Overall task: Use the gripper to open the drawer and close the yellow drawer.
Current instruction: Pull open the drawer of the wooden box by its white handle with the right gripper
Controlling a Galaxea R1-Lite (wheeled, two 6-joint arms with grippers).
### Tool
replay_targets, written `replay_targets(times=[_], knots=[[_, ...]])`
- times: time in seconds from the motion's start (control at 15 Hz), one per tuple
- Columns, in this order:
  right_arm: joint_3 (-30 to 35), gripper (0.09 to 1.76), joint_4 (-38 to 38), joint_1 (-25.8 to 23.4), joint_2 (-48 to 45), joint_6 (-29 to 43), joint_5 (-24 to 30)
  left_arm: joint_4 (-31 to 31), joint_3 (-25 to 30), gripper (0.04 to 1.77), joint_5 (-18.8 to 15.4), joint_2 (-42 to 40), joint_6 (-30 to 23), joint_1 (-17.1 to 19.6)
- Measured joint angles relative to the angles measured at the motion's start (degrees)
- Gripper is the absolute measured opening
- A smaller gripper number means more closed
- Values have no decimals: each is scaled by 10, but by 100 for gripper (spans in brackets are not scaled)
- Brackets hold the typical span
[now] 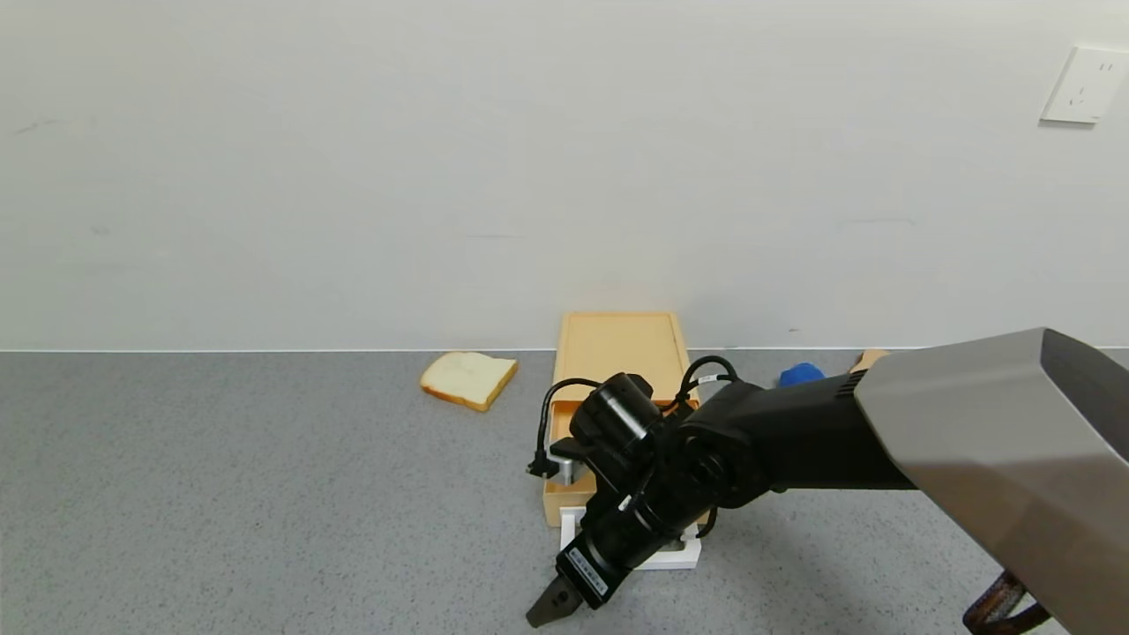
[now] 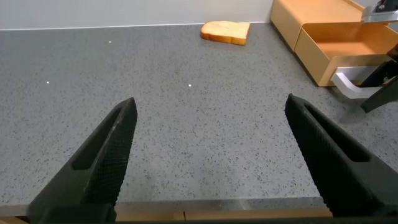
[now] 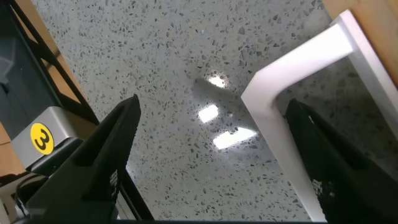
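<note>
Yellow round sticker [image 3: 42, 138] reading "3", beside right end effector [image 3: 211, 158].

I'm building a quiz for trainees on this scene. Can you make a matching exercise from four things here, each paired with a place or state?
Things:
1. drawer
2. bread
3. right pincer
4. blue cloth

Places or states:
A. mostly hidden behind the right arm
B. lying by the wall, left of the box
C. pulled out of its box
D. open, one finger inside the white handle

Pairs: 1-C, 2-B, 3-D, 4-A
</note>
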Motion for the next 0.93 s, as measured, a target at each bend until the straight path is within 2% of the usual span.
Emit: replay_targets(times=[0.93], knots=[[41, 171, -13, 14, -18, 31, -14, 0, 0, 172, 0, 0, 0, 0]])
